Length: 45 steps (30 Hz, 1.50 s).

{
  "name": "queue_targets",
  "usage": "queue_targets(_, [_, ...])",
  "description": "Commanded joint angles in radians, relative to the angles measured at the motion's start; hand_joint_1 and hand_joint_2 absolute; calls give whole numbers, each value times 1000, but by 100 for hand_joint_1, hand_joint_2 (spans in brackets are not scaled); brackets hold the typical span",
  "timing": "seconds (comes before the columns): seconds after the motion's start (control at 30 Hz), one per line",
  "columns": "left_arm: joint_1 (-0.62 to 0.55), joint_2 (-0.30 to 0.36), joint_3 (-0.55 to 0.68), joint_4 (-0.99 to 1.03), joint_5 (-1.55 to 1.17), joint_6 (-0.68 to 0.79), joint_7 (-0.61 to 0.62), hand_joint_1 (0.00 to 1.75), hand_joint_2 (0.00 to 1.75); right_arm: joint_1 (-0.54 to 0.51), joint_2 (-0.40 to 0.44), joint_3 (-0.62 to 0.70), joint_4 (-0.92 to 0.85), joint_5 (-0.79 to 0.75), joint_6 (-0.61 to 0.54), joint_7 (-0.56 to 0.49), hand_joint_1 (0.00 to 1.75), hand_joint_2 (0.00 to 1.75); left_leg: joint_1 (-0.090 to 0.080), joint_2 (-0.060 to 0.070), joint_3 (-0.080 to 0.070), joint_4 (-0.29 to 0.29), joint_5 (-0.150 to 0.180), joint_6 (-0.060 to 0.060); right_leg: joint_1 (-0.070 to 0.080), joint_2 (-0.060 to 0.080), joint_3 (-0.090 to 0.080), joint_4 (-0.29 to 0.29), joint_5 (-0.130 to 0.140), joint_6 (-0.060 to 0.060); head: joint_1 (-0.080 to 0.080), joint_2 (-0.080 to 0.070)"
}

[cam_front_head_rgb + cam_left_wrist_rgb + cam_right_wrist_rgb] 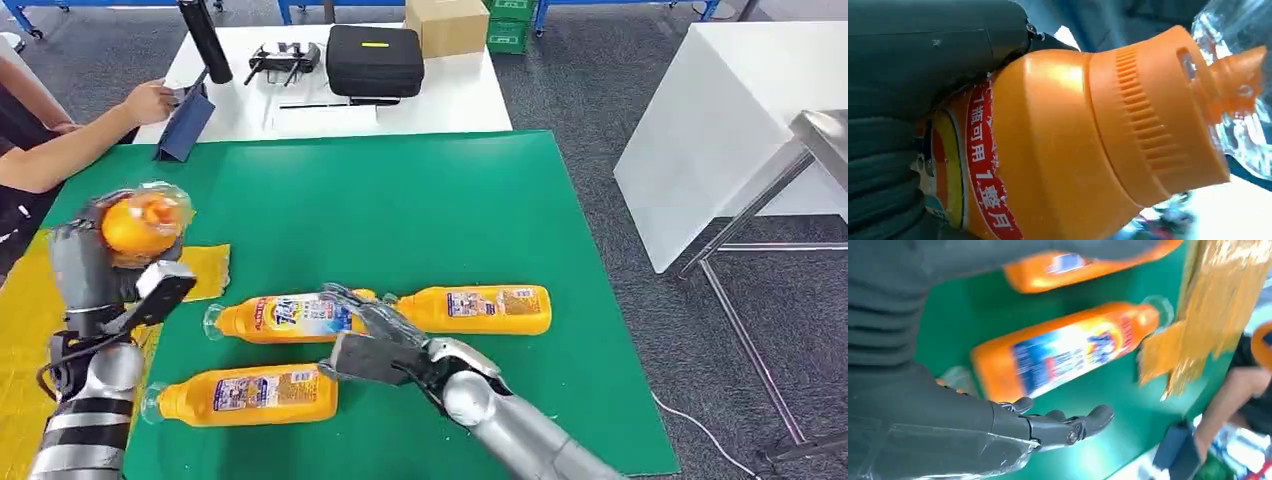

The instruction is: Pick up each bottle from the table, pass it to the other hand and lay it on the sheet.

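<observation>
Silver arms, dark grey robot hands

Left hand (95,262) raised at the table's left side, gripping an orange bottle (143,222) seen end-on. Right hand (375,345) well above the green mat (420,215), fingers spread, holding nothing, sitting between the middle bottle (285,318) and the right bottle (475,309). Near bottle (245,395) lies closer to the robot. Yellow sheet (205,272) at left edge. Person's hand (150,102) on a tablet (185,125); black case (374,60) and cardboard box (447,25) on the white table (470,100) behind.
</observation>
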State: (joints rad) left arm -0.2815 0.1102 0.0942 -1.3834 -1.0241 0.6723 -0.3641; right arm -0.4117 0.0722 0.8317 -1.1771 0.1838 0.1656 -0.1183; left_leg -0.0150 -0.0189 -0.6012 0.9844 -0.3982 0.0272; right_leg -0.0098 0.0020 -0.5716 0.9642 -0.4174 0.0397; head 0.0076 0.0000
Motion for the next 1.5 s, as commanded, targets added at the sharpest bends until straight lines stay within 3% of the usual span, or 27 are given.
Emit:
queue_targets(0.03, [-200, 69, -116, 445, -433, 26, 161, 175, 175, -248, 192, 217, 352, -87, 37, 51, 0, 175, 2, 3, 1, 1, -1, -4, 1, 1, 0, 2, 1, -5, 0, 0])
queue_targets(0.3, [-279, 95, -200, 628, -476, 26, 206, 175, 175, -272, 215, 276, 387, -136, 46, 69, 0, 175, 2, 0, -1, 1, 0, -3, 1, -2, -1, 2, 0, -4, 0, 0])
queue_targets(0.63, [-279, 95, -200, 628, -476, 26, 206, 175, 175, -272, 215, 276, 387, -136, 46, 69, 0, 175, 2, 1, -4, 1, 0, -3, 1, -1, -4, 1, 1, -4, 0, 0])
queue_targets(0.73, [-335, 104, -246, 746, -499, 26, 232, 175, 175, -276, 222, 296, 397, -147, 59, 71, 0, 175, 3, 1, -3, 3, -1, -4, 2, -1, -2, 2, 0, -5, 0, 0])
queue_targets(1.07, [-495, 142, -297, 999, -495, -200, 330, 175, 175, -256, 213, 422, 425, -101, 67, 93, 0, 175, 4, 1, -3, 2, -1, -4, 3, -2, -2, 2, 0, -5, 1, 0])
queue_targets(1.1, [-495, 148, -291, 1005, -488, -196, 336, 54, 175, -255, 207, 433, 421, -94, 70, 97, 0, 175, 3, 1, -4, 1, 0, -3, 2, -1, -4, 1, 1, -4, 1, 0])
queue_targets(1.13, [-495, 149, -280, 1010, -475, -192, 335, 0, 175, -254, 203, 439, 420, -90, 72, 102, 0, 175, 3, 2, -4, 1, 0, -3, 1, 0, -4, 1, 1, -4, 0, 0])
queue_targets(1.2, [-502, 157, -292, 1022, -496, -207, 374, 0, 175, -251, 198, 452, 420, -82, 77, 108, 0, 175, 3, 3, -4, 1, 0, -3, 2, 0, -3, 2, 1, -4, 0, 0])
queue_targets(1.23, [-509, 153, -289, 1029, -499, -220, 394, 0, 0, -246, 200, 459, 424, -77, 78, 111, 0, 175, 3, 2, -4, 1, 0, -2, 1, -1, -5, 1, 1, -4, 0, 0])
queue_targets(1.5, [-528, 147, -284, 1039, -490, -250, 384, 0, 0, -226, 215, 528, 460, -29, 87, 123, 0, 175, 4, 1, -4, 3, -1, -4, 3, -2, -3, 2, 0, -5, 1, 0])
